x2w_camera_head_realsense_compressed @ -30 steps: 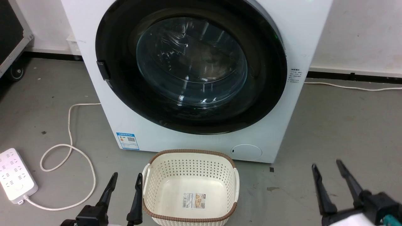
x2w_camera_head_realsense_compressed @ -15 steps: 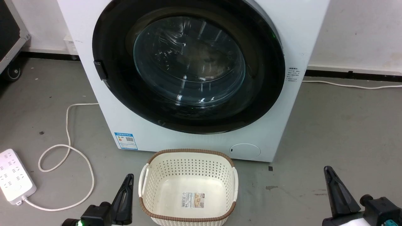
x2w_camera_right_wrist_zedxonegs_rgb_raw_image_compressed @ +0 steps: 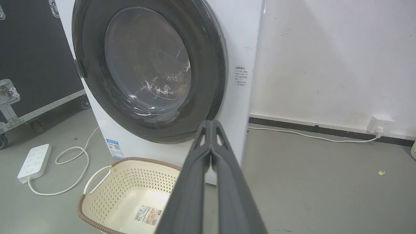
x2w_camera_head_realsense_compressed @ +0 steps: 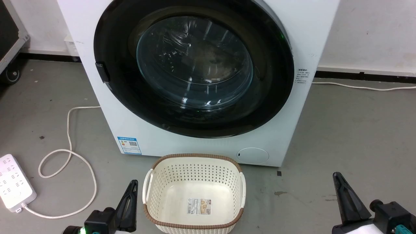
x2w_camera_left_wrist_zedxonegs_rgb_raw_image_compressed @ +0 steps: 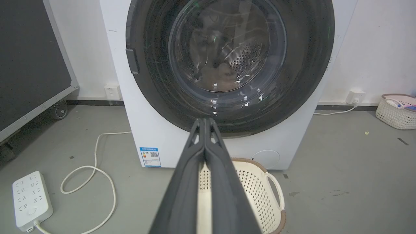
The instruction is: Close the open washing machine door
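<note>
Door well apart, beyond closed left gripper

White machine, black door, cream basket on a grey floor.
The washing machine is white, with a blue-and-white sticker. The washing machine door has a glossy black rim around clear, dark-looking glass. The basket is cream, patterned with rows of small holes, and its rim is a brown weave. The floor is grey; the wall is white above a black skirting. The power strip and cable are white. The left fingers and right fingers are black.
</note>
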Available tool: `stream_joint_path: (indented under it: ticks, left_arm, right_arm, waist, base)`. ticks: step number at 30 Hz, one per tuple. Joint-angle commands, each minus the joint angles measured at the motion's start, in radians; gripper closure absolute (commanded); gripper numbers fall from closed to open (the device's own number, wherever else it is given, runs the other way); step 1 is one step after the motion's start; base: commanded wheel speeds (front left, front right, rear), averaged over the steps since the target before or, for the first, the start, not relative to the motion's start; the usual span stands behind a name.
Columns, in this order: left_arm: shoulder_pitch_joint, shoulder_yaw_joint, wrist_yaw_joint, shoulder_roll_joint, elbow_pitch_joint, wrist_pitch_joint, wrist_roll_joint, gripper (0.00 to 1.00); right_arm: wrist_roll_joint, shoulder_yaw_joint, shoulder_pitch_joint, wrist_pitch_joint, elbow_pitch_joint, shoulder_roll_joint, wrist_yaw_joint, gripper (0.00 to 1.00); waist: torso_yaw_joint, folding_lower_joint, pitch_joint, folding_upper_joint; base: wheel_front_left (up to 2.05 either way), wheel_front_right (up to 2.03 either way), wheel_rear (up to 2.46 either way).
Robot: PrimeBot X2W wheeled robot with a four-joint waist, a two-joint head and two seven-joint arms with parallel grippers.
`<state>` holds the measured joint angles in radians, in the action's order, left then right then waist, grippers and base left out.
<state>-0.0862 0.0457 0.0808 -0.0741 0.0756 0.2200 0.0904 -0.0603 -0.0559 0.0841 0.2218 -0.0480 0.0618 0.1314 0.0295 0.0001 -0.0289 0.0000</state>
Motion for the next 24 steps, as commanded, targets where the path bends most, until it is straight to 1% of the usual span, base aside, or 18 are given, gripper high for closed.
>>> stream_joint_path:
  ticks: [1, 24]
  left_arm:
    - [0.013, -0.005, -0.007, 0.003, -0.006, -0.007, -0.007, 1.00]
    - [0.028, -0.013, -0.023, 0.008, -0.021, -0.052, -0.024, 1.00]
  right_arm:
    - [0.009, 0.003, -0.011, -0.007, 0.007, -0.002, 0.000, 1.00]
    - [0.020, 0.014, -0.026, -0.052, 0.016, -0.004, 0.000, 1.00]
  waist:
    - [-0.001, -0.0001, 0.001, 0.0000]
    - [-0.007, -0.0001, 0.006, 0.0000]
  base:
    - [0.00, 0.00, 0.00]
    - [0.00, 0.00, 0.00]
